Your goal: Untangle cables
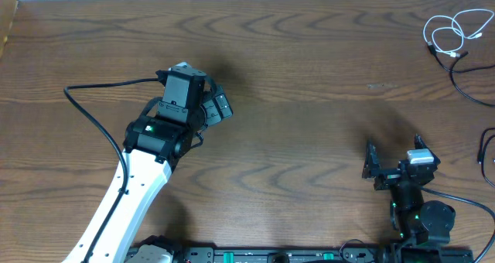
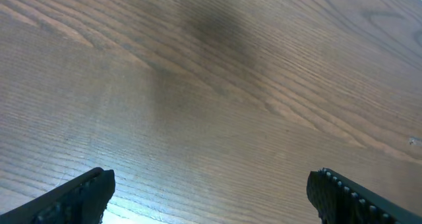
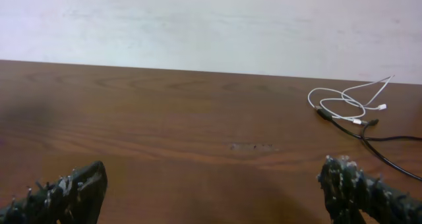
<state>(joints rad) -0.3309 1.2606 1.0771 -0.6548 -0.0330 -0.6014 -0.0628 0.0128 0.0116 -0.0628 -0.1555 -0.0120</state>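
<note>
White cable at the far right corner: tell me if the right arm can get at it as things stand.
Probably yes. The right gripper is open and empty, bare table lies between it and the white cable; the black cable meets its near side.

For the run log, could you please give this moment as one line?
left arm: jaws open, empty | right arm: jaws open, empty | white cable, black cable: far right, untouched

One bench (image 1: pixel 309 77), two robot arms, left arm (image 1: pixel 131 186) and right arm (image 1: pixel 421 216), two grippers, left gripper (image 1: pixel 215 106) and right gripper (image 1: pixel 394 149), two thin cables, white cable (image 1: pixel 452 32) and black cable (image 1: pixel 468 89)
</note>
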